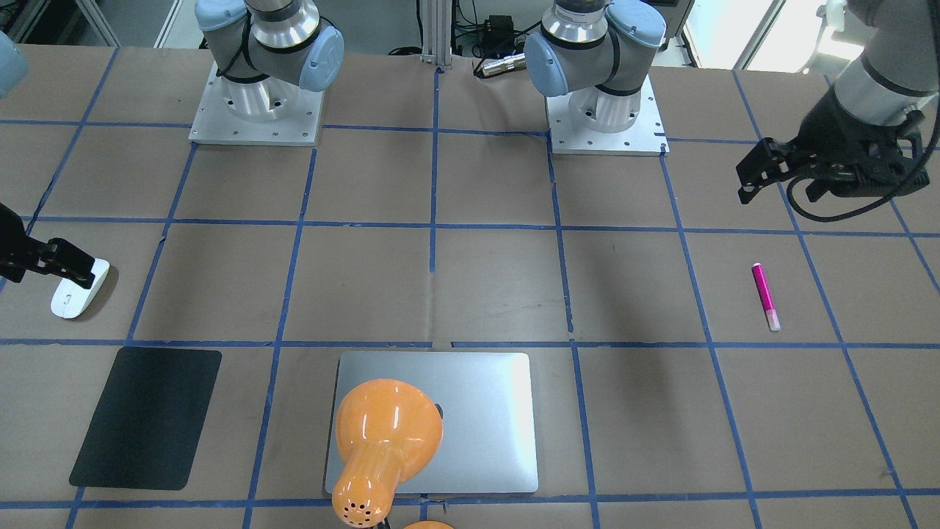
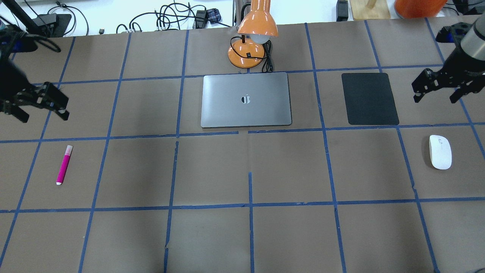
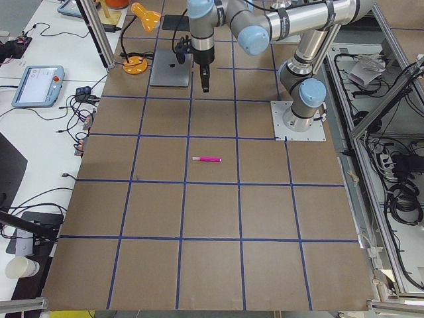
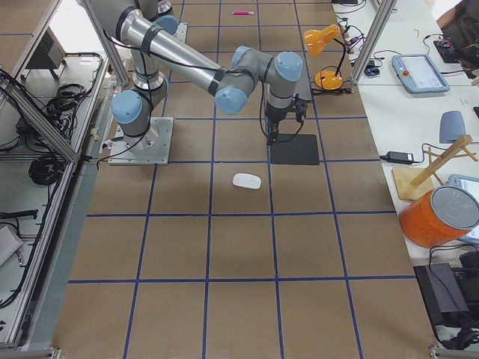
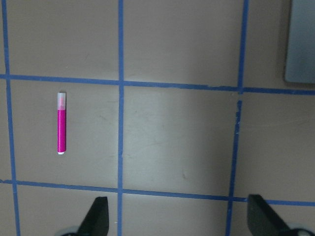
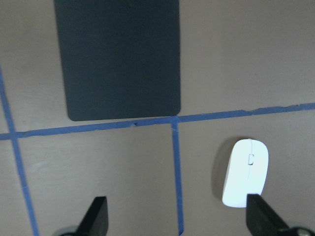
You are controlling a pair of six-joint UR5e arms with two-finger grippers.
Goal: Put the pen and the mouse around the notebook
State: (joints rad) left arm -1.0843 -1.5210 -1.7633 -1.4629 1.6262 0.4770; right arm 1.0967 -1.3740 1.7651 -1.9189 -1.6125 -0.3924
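The magenta pen (image 2: 64, 165) lies on the brown table at the left, its pale cap towards the far side. My left gripper (image 2: 43, 115) hovers open above and beyond it; in the left wrist view the pen (image 5: 61, 123) sits up-left of the spread fingers (image 5: 98, 216). The white mouse (image 2: 440, 151) rests at the right. My right gripper (image 2: 435, 99) hangs open just beyond it, and the mouse (image 6: 246, 172) shows by the right finger. The silver notebook (image 2: 246, 99) lies closed at the far centre.
A black mat (image 2: 369, 98) lies between the notebook and the mouse. An orange desk lamp (image 2: 254, 34) stands behind the notebook and hides part of it (image 1: 485, 419) in the front-facing view. Blue tape lines grid the table. Both arm bases (image 1: 253, 110) are bolted at the robot's side.
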